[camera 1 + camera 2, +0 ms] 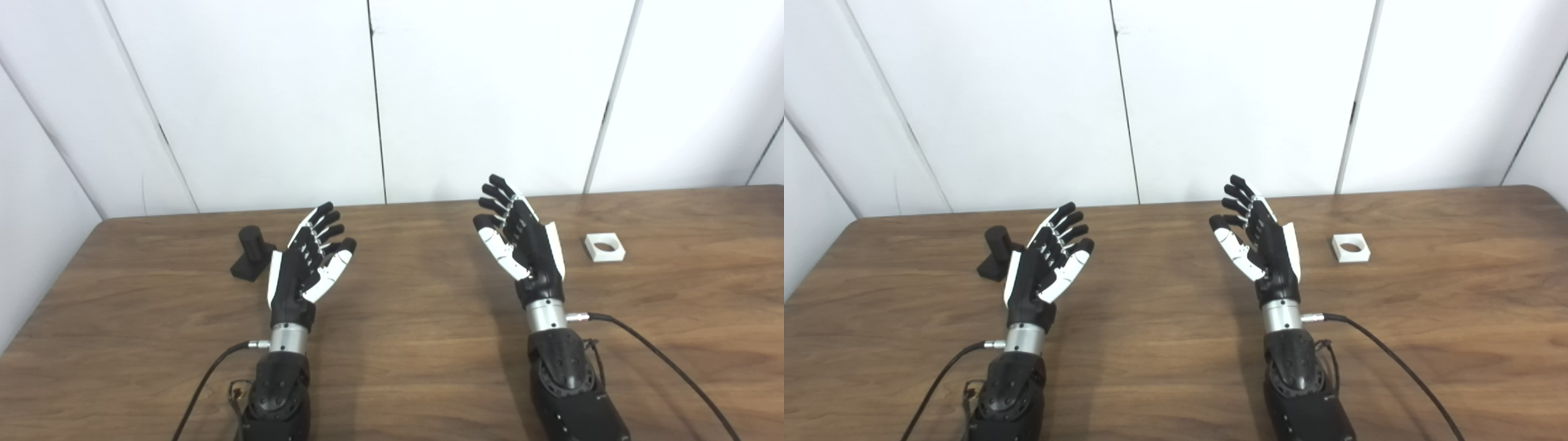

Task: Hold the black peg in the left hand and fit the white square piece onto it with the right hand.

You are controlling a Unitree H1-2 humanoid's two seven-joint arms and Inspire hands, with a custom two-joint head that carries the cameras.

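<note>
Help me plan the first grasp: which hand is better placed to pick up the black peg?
Left. The open left hand is just beside the black peg; the open right hand is nearer the white square piece.

I see bare surface (404, 343) between my two raised arms. The black peg (250, 252) sits just beside my left hand (306, 263); the white square piece (604, 247) lies unobstructed right of my right hand (520, 245).
</note>
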